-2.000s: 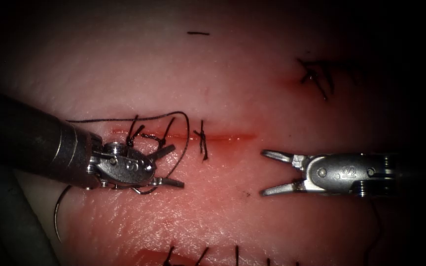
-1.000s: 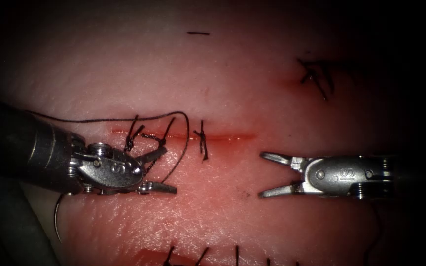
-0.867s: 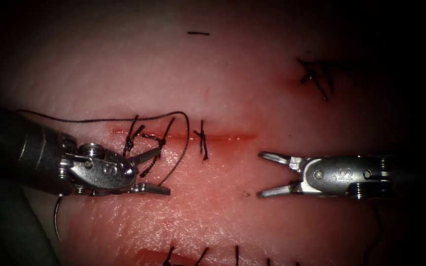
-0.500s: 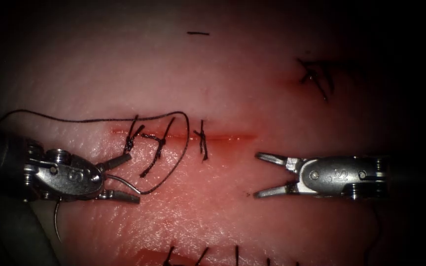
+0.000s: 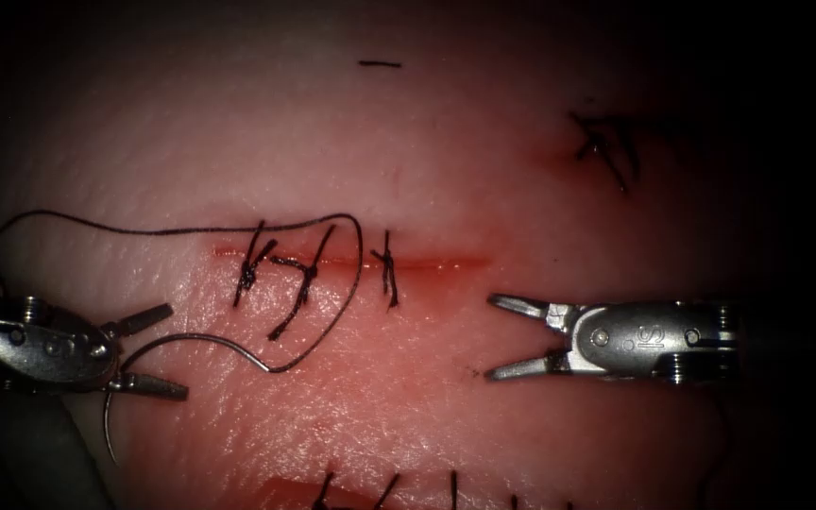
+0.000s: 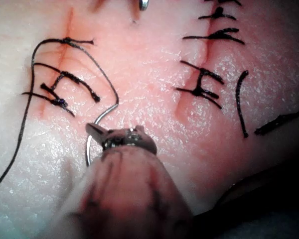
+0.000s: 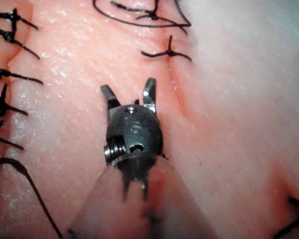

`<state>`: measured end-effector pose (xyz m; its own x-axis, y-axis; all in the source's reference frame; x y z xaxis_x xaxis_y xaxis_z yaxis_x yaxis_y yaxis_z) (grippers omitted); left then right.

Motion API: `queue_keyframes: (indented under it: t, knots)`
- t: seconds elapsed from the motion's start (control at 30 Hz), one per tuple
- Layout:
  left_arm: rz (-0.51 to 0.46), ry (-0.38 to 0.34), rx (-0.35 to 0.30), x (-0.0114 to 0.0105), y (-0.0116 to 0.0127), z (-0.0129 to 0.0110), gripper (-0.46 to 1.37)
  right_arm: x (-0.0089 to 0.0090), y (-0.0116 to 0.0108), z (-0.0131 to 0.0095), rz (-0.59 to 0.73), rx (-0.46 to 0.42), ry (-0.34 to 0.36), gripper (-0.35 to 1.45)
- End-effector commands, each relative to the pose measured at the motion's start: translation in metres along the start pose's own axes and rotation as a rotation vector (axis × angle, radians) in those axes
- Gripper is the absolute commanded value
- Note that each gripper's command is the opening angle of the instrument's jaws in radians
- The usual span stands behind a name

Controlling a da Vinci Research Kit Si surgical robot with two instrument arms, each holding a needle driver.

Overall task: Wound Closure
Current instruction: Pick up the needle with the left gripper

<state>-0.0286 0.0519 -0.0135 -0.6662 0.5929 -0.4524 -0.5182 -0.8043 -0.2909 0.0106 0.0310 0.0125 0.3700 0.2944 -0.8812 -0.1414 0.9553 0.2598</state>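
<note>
The curved needle (image 5: 200, 337) lies loose on the tissue (image 5: 408, 416) below the left end of the cut (image 5: 436, 262), not in the tissue. It arcs between the open jaws of my left tool (image 5: 178, 349), which hold nothing. Black thread (image 5: 191, 229) runs from the needle's right end, loops up over the cut and trails off to the left. Three knotted stitches (image 5: 304, 274) cross the cut. My right tool (image 5: 493, 338) stands open below the cut's right end, holding nothing. In the left wrist view the needle (image 6: 105, 113) curves just ahead of that tool. The right tool (image 7: 128, 89) is open above bare tissue.
Stitches of another closed cut (image 5: 389, 491) line the near edge. A knotted stitch (image 5: 606, 146) sits at the far right, and a short cut end of thread (image 5: 380, 64) lies at the far side. The tissue's edge drops into dark at the lower left (image 5: 21, 453).
My left tool has drawn back to the left with its jaws open, uncovering the needle and the thread loop, which stayed in place. The right tool shifted only slightly left.
</note>
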Motion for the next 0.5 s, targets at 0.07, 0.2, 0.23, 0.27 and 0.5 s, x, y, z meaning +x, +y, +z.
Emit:
queue_keyframes:
  t: [0.07, 0.2, 0.23, 0.27, 0.5]
  knots:
    - [-0.004, 0.0, 0.005, -0.0007, -0.0001, -0.0002, 0.54, 0.0, 0.0, 0.0, 0.0, 0.004, 0.0, 1.13]
    - [-0.019, -0.005, 0.022, -0.0021, -0.0002, -0.0005, 0.53, 0.0, -0.0001, 0.0001, -0.001, 0.004, 0.0, 1.12]
    - [-0.023, -0.006, 0.028, -0.0025, -0.0003, -0.0005, 0.52, 0.0, -0.0001, 0.0001, -0.001, 0.004, 0.0, 1.12]
    - [-0.026, -0.009, 0.037, -0.003, -0.0003, -0.0003, 0.51, 0.0, -0.0001, 0.0001, -0.001, 0.003, 0.0, 1.12]
    - [-0.039, -0.003, 0.052, -0.0048, -0.0004, 0.001, 0.49, -0.0001, -0.0003, 0.0003, -0.002, 0.003, 0.0, 1.13]
